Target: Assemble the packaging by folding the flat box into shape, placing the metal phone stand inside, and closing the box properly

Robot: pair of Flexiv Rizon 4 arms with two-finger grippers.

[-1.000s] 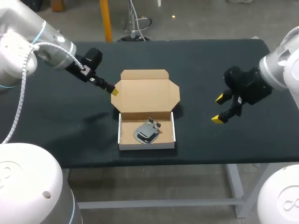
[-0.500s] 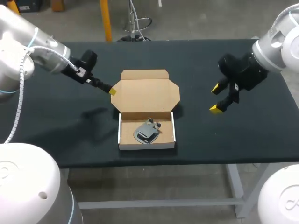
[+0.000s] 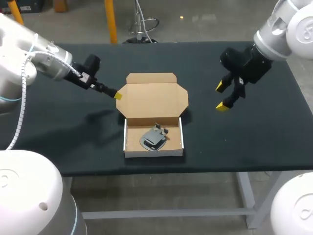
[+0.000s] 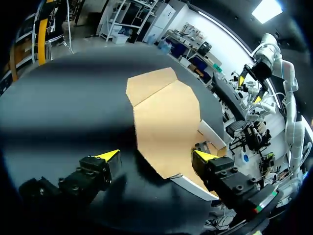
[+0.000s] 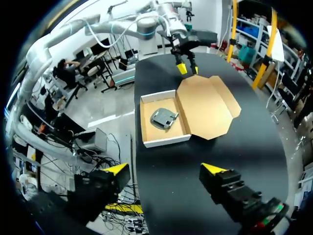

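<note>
Box [image 3: 128, 142] is folded up into a shallow tray and sits around the middle of the table [image 3: 244, 142], toward the 6 o'clock edge in the head view. Its lid [image 3: 154, 100] is wide open, lying flat on the table at 12 o'clock from the tray, with the tuck flap at the far end. The grey metal stand [image 3: 154, 138] is lying inside the tray, pretty much dead centre

Left gripper [image 3: 117, 95] is down at the lid's 9 o'clock corner, so roughly 10 o'clock from the tray. From its own wrist cam the fingers are spread wide with that lid corner poking in between them, and one finger is clearly off the cardboard, so it's released, not gripping anything

Right gripper [image 3: 222, 96] hangs over bare table at about 3 o'clock from the lid, well apart from the box. Its fingers are spread too, nothing between them. Its wrist cam takes in the whole box, stand included, out ahead of the fingers
</note>
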